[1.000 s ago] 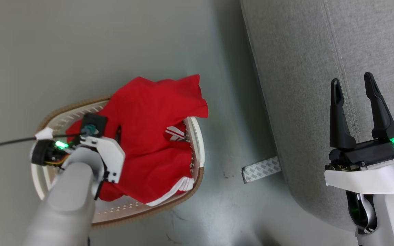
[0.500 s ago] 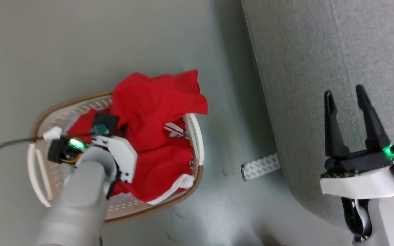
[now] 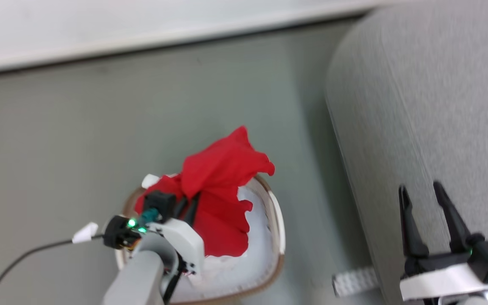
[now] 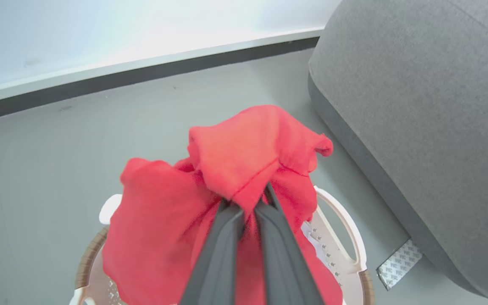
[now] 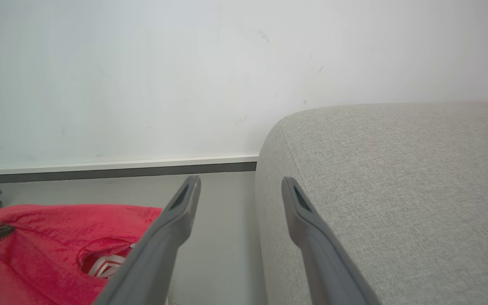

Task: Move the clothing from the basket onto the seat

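Note:
A bright red garment, the clothing point(image 3: 220, 199) point(image 4: 244, 161) point(image 5: 36, 241), hangs bunched above the cream-white basket point(image 3: 275, 220) point(image 4: 345, 237) on the floor. My left gripper point(image 3: 187, 207) point(image 4: 248, 201) is shut on a fold of it, the fabric draping over and around both fingers. White fabric point(image 3: 235, 267) lies inside the basket under the red cloth. The grey seat point(image 3: 430, 106) point(image 4: 422, 106) point(image 5: 396, 178) stands to the right. My right gripper point(image 3: 422, 192) point(image 5: 239, 186) is open at the seat's left edge, with nothing between its fingers.
A grey-green floor point(image 3: 79, 140) surrounds the basket, with a white wall and dark skirting point(image 4: 142, 74) behind. A patterned strip of tape point(image 3: 354, 281) point(image 4: 398, 262) lies on the floor at the seat's base. A black cable point(image 3: 23, 258) trails from my left wrist.
My left gripper has shut on the red clothing and lifted it up out of the basket. The head camera has tilted, so the wall now shows at the top.

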